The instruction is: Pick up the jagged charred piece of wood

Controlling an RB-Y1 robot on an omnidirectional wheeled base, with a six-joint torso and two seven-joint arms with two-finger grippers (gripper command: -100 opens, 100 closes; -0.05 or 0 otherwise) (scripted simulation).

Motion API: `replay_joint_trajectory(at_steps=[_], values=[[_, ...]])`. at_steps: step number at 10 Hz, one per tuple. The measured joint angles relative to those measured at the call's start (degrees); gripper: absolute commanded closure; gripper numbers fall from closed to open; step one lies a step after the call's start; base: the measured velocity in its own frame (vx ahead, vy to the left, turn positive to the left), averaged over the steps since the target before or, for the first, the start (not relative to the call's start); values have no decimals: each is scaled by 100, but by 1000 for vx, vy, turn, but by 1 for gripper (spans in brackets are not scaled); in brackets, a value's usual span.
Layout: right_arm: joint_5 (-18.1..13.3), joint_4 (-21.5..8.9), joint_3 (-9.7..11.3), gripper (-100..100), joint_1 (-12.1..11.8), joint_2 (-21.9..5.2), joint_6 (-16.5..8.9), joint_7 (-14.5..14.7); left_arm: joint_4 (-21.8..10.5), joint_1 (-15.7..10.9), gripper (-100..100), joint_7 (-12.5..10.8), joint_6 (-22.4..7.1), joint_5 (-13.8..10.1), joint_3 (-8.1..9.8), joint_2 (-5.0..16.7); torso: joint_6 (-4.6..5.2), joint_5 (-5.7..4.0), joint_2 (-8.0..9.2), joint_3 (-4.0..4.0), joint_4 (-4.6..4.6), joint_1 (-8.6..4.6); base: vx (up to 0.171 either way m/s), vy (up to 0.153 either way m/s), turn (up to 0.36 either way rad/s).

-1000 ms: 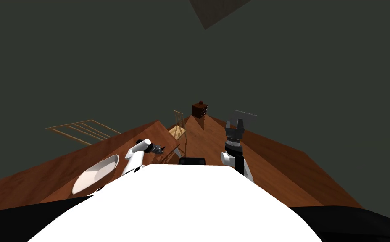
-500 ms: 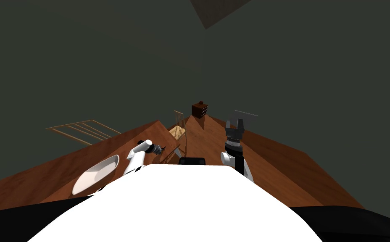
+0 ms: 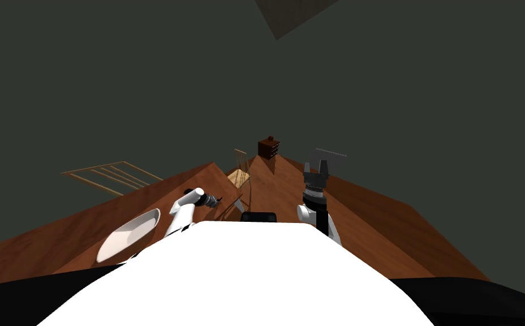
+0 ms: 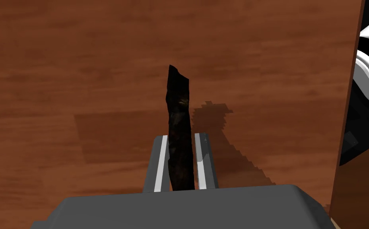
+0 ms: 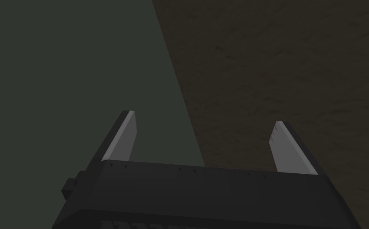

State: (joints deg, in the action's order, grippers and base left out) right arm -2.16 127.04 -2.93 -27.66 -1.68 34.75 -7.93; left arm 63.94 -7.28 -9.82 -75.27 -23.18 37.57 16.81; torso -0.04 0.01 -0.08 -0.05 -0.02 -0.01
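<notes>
Over the table top [image 4: 60,71]: the left gripper [image 4: 182,136] hangs above brown, wood-grained boards, and its blocky shadow falls on them.
Left fingers [image 4: 160,159]: drawn close together, pressing both sides of the charred wood [image 4: 178,107].
Charred wood: a thin, black, rough-edged sliver that sticks out past the fingertips. Its near end is hidden behind the gripper's dark body. I cannot tell whether its tip touches the boards. In the head view it is only a dark speck at the left hand.
Right gripper [image 3: 316,165]: raised on the right, well apart from the table. Its fingers [image 5: 125,137] are spread wide with nothing between them.
White dish [image 3: 128,234]: oblong, lying on the table beside the left arm.
Chair [image 3: 241,172]: pale wood, just beyond the table's far corner.
Cabinet [image 3: 269,148]: small, dark and far off. Its details are too small to read.
</notes>
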Motion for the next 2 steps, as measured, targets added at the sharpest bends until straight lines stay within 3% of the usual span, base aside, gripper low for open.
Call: replay_joint_trajectory(at_steps=[1,2], values=[[0,0,0,0,0,0,0,0,41,-32,100,-4,-128,-17,44,77,-1,-1,4,2,0,-4,-8,-13,2],[0,0,0,0,0,0,0,0,43,-37,0,-1,-152,-19,50,89,-1,3,1,0,-2,0,0,0,0]])
